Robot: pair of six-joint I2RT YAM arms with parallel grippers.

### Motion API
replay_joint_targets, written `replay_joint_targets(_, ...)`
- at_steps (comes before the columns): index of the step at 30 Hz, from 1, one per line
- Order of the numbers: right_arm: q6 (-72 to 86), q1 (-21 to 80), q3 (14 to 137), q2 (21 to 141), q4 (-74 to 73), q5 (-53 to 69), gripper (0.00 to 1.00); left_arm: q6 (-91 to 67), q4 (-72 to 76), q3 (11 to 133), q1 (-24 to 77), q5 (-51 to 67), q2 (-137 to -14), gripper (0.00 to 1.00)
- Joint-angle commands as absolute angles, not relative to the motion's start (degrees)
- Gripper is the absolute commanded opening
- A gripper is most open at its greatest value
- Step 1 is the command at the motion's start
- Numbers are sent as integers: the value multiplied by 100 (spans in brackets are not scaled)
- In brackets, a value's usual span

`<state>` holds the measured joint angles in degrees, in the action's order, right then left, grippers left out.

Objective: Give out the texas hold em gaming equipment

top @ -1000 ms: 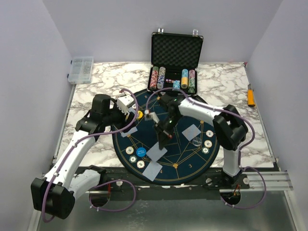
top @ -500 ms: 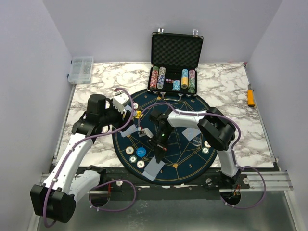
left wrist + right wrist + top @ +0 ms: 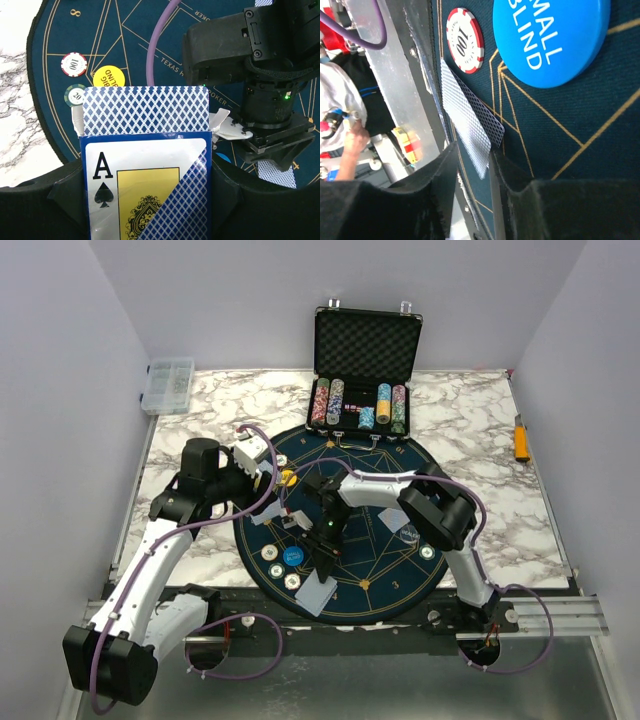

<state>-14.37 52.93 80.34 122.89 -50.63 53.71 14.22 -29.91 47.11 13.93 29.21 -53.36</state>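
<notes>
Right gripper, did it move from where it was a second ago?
Yes. The right gripper slid toward the near edge of the round mat. It started on the far side of the blue disc and is now past it.

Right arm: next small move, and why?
Probably release and lift the right gripper straight up. The card between its fingers lies low against the mat near its edge, beside the 100 chip and the small blind button, so it looks delivered. The left gripper holds the card box, ready for another deal.
</notes>
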Motion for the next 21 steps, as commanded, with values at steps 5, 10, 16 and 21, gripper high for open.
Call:
replay_joint_targets(5, -1017, 5301, 8256, 12036, -5005, 4644, 56, 1521, -2859, 4731, 1362, 3194, -5362, 0)
replay_joint_targets(10, -892, 4587, 8228, 11480, -5097, 5011, 81, 1641, -2865, 4653, 1367, 3235, -5278, 0)
replay_joint_targets(16, -1088, 4004, 8528, 10602, -4996, 4678, 94, 2056, -2890, 4597, 1371, 3313, -5211, 0)
replay_joint_targets(21, -818, 3901, 7958, 9238, -3021, 3770, 100, 2452, -2968, 4614, 1464, 3289, -5177, 0)
